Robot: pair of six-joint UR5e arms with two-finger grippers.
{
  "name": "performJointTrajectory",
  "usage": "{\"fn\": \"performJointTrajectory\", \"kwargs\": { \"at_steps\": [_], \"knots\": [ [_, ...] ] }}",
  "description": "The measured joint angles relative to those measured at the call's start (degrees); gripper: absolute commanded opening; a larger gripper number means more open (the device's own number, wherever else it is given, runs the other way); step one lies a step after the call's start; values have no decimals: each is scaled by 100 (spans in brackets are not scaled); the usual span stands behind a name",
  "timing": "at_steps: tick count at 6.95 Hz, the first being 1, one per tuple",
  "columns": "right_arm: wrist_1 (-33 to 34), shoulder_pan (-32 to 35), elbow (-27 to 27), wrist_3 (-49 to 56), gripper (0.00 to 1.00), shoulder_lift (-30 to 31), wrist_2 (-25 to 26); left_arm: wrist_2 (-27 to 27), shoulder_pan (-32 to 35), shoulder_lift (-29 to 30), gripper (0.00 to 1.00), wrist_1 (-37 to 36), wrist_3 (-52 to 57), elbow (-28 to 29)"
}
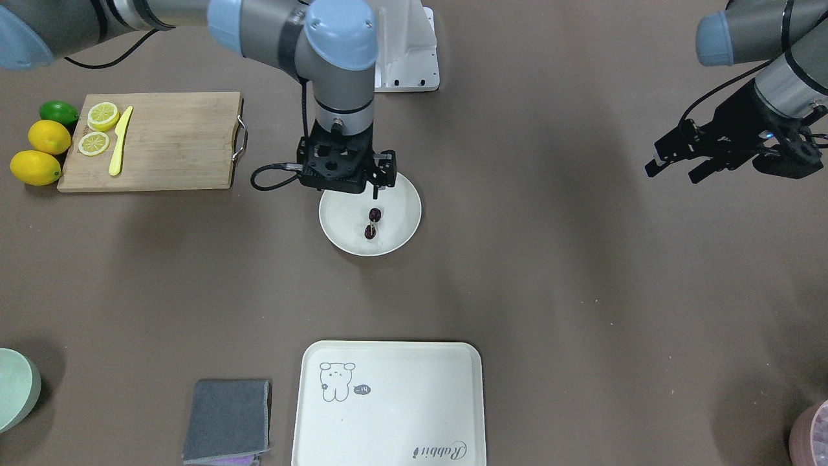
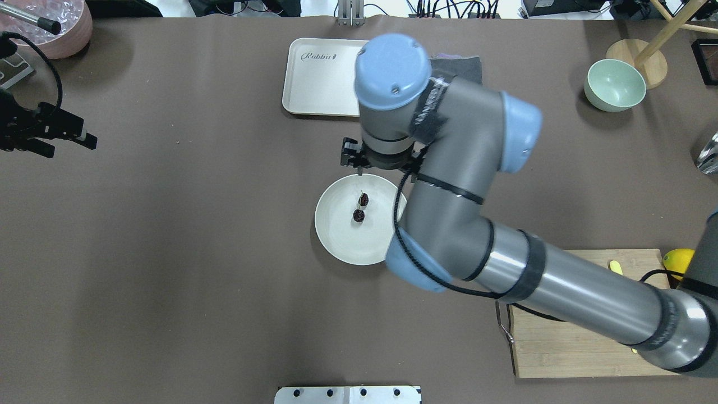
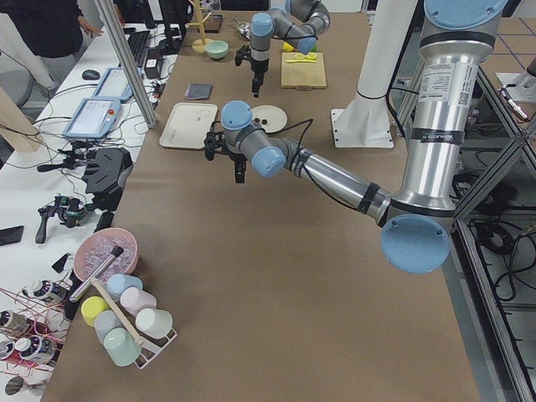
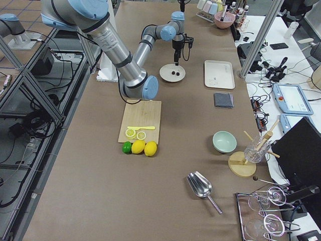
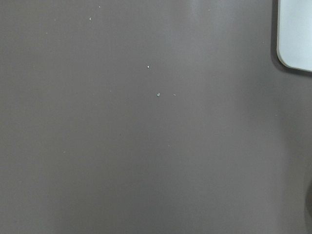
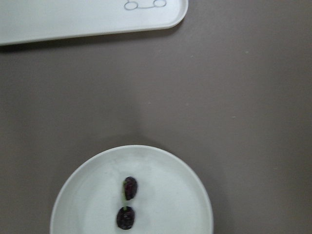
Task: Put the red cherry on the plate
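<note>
The red cherry [image 1: 372, 223], two tiny dark fruits on one thin stem, lies loose near the middle of the round cream plate [image 1: 401, 207]. The right wrist view looks straight down on the red cherry [image 6: 127, 202] and the plate [image 6: 190, 195]. My right gripper [image 1: 370, 189] hangs high above the plate, open, holding nothing; only one thin fingertip [image 2: 359, 168] shows past the wrist. My left gripper [image 2: 67, 143] hovers far off at the table's left side, open and empty.
A cream rabbit tray [image 1: 388, 401] and a grey cloth [image 1: 226, 421] lie at the operators' edge. The cutting board [image 1: 155, 139] with lemon slices and a yellow knife [image 1: 120, 140], lemons [image 1: 42, 152], a lime and a pale green bowl [image 2: 614, 84] sit on my right side.
</note>
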State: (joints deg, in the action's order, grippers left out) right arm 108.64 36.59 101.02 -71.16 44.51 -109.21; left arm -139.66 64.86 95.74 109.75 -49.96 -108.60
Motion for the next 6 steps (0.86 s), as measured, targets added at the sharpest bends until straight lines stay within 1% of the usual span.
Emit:
{"fn": "performJointTrajectory", "kwargs": {
  "at_steps": [1,2,3,4,6],
  "knots": [
    [221,537,666,666,100,627,-301,-9,79,-61,99,-7,213,36],
    [291,1123,1005,1501,100,1261,-591,-14,286,-134,99,-23,690,215],
    [295,1688,1119,2427,100,1827,-799,-85,610,-176,99,-34,1333,545],
    [290,2326,1072,3478,100,2272,-1053,-293,983,-193,99,-41,1972,932],
    [270,3395,838,5253,100,2855,-1567,-578,1443,-179,99,-44,2721,1470]
  ]
}}
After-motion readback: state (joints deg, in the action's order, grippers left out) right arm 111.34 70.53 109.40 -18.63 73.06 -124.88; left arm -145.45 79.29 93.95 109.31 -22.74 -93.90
